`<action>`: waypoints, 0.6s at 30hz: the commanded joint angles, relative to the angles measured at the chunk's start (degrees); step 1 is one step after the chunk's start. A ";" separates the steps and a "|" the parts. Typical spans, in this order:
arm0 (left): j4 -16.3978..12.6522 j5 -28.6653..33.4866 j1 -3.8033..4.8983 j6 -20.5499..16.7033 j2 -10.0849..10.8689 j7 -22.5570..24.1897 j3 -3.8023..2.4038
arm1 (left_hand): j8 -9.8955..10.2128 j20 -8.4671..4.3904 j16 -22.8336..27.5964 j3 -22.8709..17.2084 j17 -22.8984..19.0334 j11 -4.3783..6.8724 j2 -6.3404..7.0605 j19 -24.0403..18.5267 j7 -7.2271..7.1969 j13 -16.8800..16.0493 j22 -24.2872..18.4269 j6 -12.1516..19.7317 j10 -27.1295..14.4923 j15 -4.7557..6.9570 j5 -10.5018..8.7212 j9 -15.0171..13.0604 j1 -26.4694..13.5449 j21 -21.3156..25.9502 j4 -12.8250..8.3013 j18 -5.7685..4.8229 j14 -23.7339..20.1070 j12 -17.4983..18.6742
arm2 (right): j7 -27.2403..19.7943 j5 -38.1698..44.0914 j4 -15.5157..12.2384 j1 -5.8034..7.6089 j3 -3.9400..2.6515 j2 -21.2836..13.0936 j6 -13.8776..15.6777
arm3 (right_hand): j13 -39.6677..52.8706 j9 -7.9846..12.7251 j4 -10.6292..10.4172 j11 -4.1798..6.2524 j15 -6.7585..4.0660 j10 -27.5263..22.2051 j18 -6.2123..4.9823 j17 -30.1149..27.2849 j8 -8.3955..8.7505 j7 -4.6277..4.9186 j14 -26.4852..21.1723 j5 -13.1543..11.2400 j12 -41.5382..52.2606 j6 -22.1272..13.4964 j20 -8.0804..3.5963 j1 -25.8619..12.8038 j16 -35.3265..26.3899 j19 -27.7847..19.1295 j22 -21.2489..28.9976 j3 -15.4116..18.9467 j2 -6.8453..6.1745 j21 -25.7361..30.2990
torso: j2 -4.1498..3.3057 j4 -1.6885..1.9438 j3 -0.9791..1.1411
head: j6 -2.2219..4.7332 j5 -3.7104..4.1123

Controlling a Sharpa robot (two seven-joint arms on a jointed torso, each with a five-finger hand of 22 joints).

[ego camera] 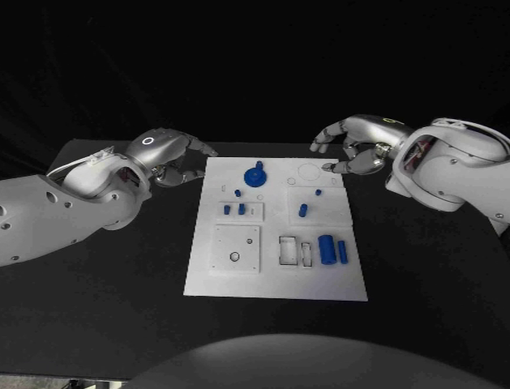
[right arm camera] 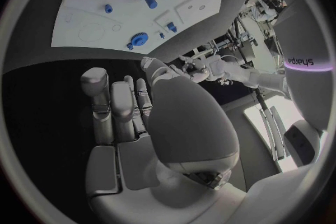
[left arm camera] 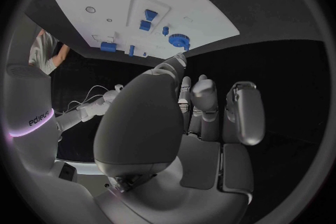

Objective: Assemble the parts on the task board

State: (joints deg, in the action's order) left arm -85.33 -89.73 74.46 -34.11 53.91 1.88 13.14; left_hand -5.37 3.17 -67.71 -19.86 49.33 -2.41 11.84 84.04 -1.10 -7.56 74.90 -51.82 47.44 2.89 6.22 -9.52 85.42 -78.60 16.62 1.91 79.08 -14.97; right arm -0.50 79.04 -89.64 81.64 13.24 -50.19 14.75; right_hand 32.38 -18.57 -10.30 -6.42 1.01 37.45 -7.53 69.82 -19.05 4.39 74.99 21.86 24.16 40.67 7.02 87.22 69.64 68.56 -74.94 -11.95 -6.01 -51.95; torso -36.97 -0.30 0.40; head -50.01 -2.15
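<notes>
Task board lies flat mid-table, long axis running away from the robot. All places below are given from the blue gear, which sits near the board's far edge, a little toward the left-hand side.

Nearer the robot from the gear: two small blue pegs standing in a rectangular recess. Across toward the right side from the gear: a short blue cylinder standing upright on a plate. Farthest from the gear, toward the near right corner: two larger blue cylinders lying side by side, long axes along the board, just beside a rectangular frame cutout. A square plate with holes sits on the near left side.

Left hand hovers off the board's far-left corner, just beside the edge, fingers loosely curled, nothing in them; left wrist view shows fingers apart and bare — released. Right hand hovers off the far-right corner, fingers spread and arched, also holding nothing.

Judgement: no part picked yet; task at its start. Gear lies between the hands, slightly nearer the left. Short cylinder stands nearer the right hand, toward the robot from it. The paired cylinders are well apart from both hands, on the right arm's side.
</notes>
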 commanded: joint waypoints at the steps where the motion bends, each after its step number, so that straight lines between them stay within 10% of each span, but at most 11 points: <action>1: -0.22 12.03 0.12 -9.98 -0.19 6.80 -0.01 | -1.02 0.14 -2.85 -1.02 4.28 0.12 -0.61 1.22 1.66 -0.52 11.95 -2.84 2.97 0.11 1.34 -0.26 -0.38 -0.40 0.08 0.49 2.58 -2.46 | 5.54 15.83 1.60 -0.76 0.05 1.86 -7.67 | -0.31 -0.25 -0.62 0.78 -0.06 -0.05 -0.22 -0.53 -0.08 -0.03 -0.58 -1.23 0.04 0.69 -0.21 -2.22 -0.30 -0.38 -3.91 0.32 -0.70 0.74 | -0.03 -0.07 -0.02 | 0.01 0.11; 12: -1.11 17.06 0.10 -15.77 -0.74 15.57 0.03 | -1.50 -0.73 -6.00 -1.00 10.00 1.30 -0.31 2.27 2.26 0.18 12.31 -6.93 5.66 1.19 1.36 0.09 -5.07 -1.77 0.17 0.18 5.63 -4.84 | 6.70 22.46 5.39 -3.38 0.03 6.22 -11.33 | -0.97 -1.11 -0.99 1.19 -0.27 0.15 -0.14 -1.43 1.75 -1.81 -0.50 0.05 0.72 2.68 -0.46 -6.34 -0.29 0.31 -3.82 1.16 -2.86 1.86 | -0.14 -0.08 0.06 | 0.01 0.35; 18: -1.30 17.40 0.09 -15.27 -0.70 15.92 0.04 | -1.47 -0.85 -6.22 -1.36 10.54 1.38 -0.77 2.31 2.59 0.45 12.30 -7.42 5.76 1.29 2.12 0.19 -4.63 -1.72 0.07 0.18 5.84 -4.90 | 6.78 23.01 5.91 -4.36 0.02 6.74 -12.47 | -1.14 -2.71 0.40 1.31 -0.41 0.26 -0.19 -2.00 1.74 -1.96 -0.81 7.34 0.92 5.73 -0.63 -5.88 -0.39 0.48 -3.92 -0.36 -3.14 2.76 | -0.01 -0.17 0.01 | 0.01 0.09</action>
State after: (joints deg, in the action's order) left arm -86.46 -74.26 74.48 -47.58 53.29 15.24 13.20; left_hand -6.77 2.73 -73.72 -21.11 59.82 -1.11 11.62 84.04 1.51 -7.15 74.95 -58.97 53.04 4.02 8.10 -9.40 80.78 -80.10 16.81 1.85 83.81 -19.53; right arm 5.27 99.12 -83.88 77.40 13.27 -43.53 4.92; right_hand 31.25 -21.14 -10.10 -5.42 0.81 37.48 -7.53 67.86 -17.27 2.39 74.39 28.61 24.96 46.13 6.43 81.20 69.61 68.77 -74.93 -12.15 -8.99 -49.36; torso -37.05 -0.41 0.44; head -50.01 -1.92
